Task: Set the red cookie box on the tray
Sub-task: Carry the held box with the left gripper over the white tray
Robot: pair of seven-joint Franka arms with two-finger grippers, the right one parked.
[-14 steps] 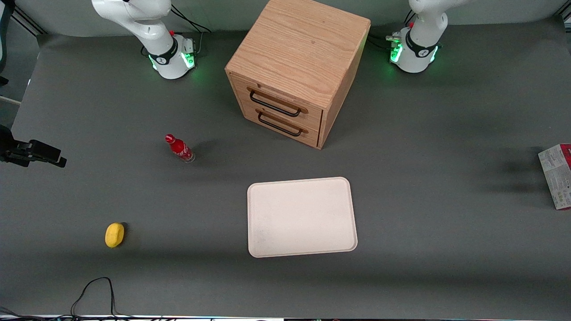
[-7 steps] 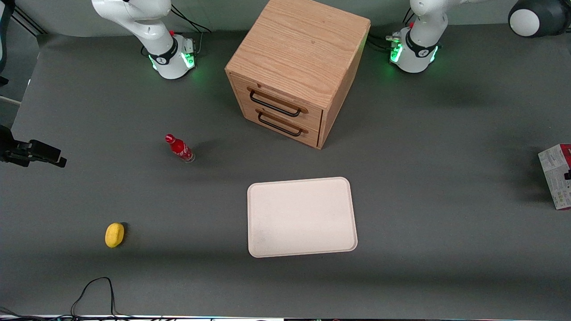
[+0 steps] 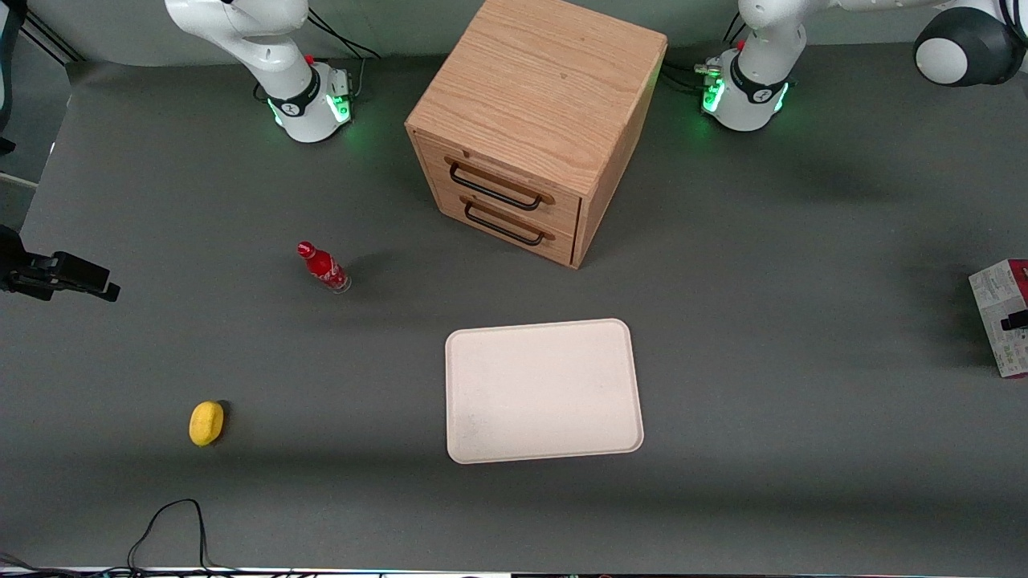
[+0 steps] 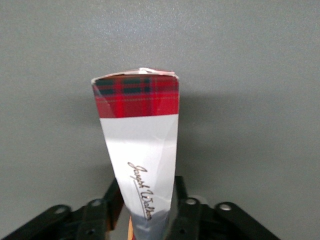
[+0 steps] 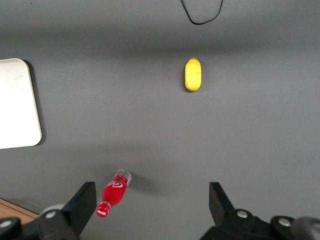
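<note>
The red cookie box (image 3: 996,309) stands on the table at the working arm's end, half cut off by the view's edge, its pale fine-print panel facing the front camera. In the left wrist view the box (image 4: 142,135) shows a red tartan end and a white panel with script. My gripper (image 4: 148,210) is shut on the box, one black finger (image 4: 114,199) pressed against each side. In the front view only a dark fingertip of the gripper (image 3: 1015,323) shows on the box. The cream-white tray (image 3: 542,391) lies bare at mid-table, far from the box; its corner shows in the right wrist view (image 5: 17,105).
A wooden drawer cabinet (image 3: 534,120) stands farther from the front camera than the tray. A small red bottle (image 3: 323,267) and a yellow object (image 3: 206,422) lie toward the parked arm's end. A black cable (image 3: 169,526) loops near the front edge.
The working arm's elbow has swung into view above the table's end. The dark fingertip has appeared on the box and moved inward across it. The box has not shifted.
</note>
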